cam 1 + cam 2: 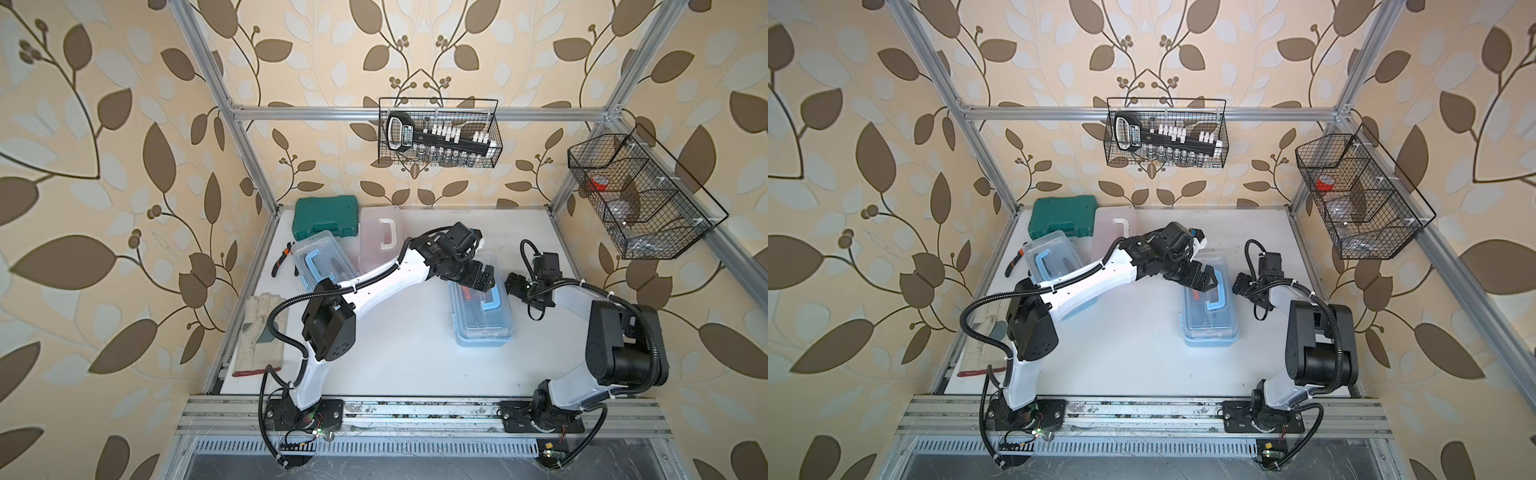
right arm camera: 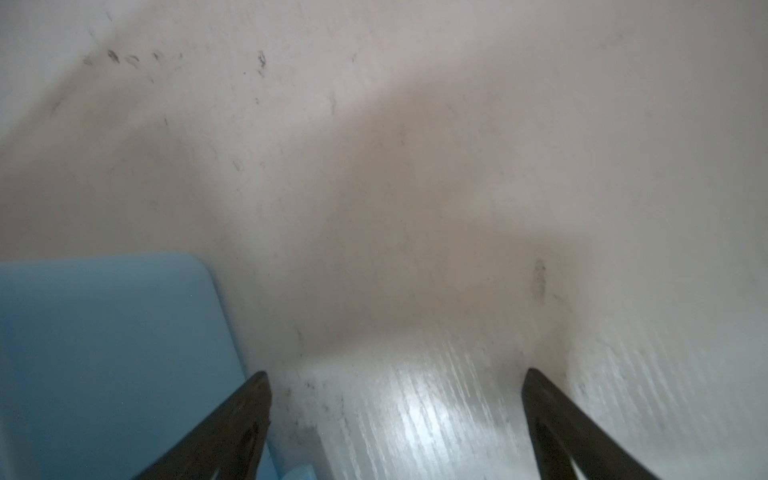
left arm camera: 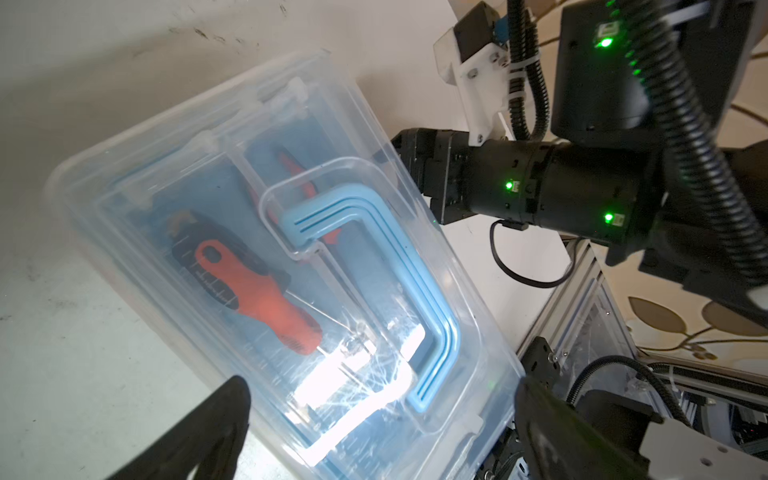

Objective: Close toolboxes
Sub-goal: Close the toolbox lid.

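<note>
A light blue toolbox (image 1: 482, 316) (image 1: 1210, 320) lies right of the table's middle with its clear lid down. Its blue handle (image 3: 432, 316) lies flat, and an orange-handled screwdriver (image 3: 257, 286) shows through the lid. My left gripper (image 1: 482, 280) (image 3: 382, 399) hovers open over the box's far end, both fingers well above the lid. My right gripper (image 1: 513, 286) (image 2: 395, 378) is open just right of this box, with only table between its fingers. A second light blue toolbox (image 1: 320, 259) sits at the left. A pink toolbox (image 1: 380, 241) is behind it, partly hidden by my left arm.
A dark green case (image 1: 326, 222) stands at the back left. Pliers (image 1: 282, 262) and work gloves (image 1: 259, 332) lie along the table's left edge. Wire baskets hang on the back wall (image 1: 438, 133) and on the right frame (image 1: 636, 195).
</note>
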Robot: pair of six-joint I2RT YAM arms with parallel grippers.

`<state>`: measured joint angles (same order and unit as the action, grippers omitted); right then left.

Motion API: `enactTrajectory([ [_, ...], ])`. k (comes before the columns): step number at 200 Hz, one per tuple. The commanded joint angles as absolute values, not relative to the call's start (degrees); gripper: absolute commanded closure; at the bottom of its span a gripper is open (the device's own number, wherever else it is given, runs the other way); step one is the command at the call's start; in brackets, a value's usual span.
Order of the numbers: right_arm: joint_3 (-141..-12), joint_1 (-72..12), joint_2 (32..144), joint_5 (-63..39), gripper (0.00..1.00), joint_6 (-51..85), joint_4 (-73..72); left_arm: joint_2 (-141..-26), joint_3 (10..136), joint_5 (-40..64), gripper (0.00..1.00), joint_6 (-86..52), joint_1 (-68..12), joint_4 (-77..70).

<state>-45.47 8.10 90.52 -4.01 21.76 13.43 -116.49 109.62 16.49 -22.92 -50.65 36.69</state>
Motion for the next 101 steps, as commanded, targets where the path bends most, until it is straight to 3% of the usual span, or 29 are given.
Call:
enactTrajectory([
  [1,-43.69,7.22,91.41,-8.34,0.08,22.1,16.02,-115.93,111.44,16.49,0.01,-22.88,-50.71,36.54],
  [41,-42.86,6.64,90.3,-10.56,0.08,22.88,15.21,-115.89,109.9,13.7,0.01,-22.1,-50.71,39.02],
  [101,-47.1,7.74,85.88,-0.6,0.02,24.28,18.95,-114.24,104.8,11.31,0.01,-22.15,-50.28,40.08],
])
